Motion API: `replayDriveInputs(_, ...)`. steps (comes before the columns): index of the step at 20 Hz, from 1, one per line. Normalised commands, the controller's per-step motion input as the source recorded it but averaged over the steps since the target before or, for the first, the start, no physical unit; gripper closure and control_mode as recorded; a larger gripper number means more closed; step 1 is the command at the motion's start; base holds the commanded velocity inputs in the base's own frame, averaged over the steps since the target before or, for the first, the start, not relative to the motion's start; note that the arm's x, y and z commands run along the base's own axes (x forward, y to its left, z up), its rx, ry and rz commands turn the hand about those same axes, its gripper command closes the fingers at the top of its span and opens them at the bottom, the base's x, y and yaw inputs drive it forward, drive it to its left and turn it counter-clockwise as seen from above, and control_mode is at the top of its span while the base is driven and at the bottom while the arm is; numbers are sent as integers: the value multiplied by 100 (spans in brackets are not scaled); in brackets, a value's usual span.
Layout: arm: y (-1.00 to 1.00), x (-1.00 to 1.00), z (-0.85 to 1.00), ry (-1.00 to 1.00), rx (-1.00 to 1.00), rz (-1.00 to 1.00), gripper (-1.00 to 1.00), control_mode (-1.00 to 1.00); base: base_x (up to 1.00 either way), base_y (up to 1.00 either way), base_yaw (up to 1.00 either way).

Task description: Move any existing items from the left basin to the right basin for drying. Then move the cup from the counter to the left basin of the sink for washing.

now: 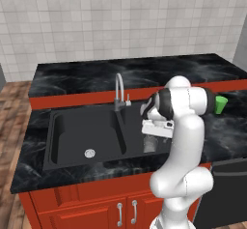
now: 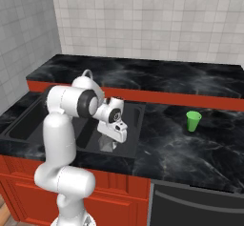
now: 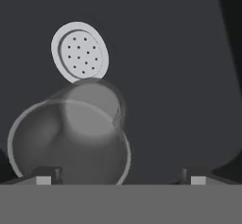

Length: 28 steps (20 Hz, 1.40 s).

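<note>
The grey tumbler was dull and translucent, and it stood in the right basin near the round silver drain. The gripper hung just above it with jaws wide apart, holding nothing. The green cup stood on the black marble counter, before a wall of pale tiles.

tumbler in right basin, cup on counter
</note>
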Motion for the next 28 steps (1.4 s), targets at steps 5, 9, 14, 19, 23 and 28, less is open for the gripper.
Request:
replayDriveInputs(5, 0, 0, 34, 0, 0, 0, -100, -100, 0, 0, 0)
replayDriveInputs(9, 0, 0, 33, -4, 0, 0, -100, -100, 0, 0, 0)
replayDriveInputs(14, 0, -2, 33, -3, -2, 0, -100, -100, 0, 0, 0)
replayDriveInputs(19, -4, -5, 33, -5, -2, 0, -100, -100, 0, 0, 0)
replayDriveInputs(23, -10, -8, 34, -6, -3, 0, -100, -100, 0, 0, 0)
replayDriveInputs(28, -14, -5, 34, -6, -3, 0, -100, -100, 0, 0, 0)
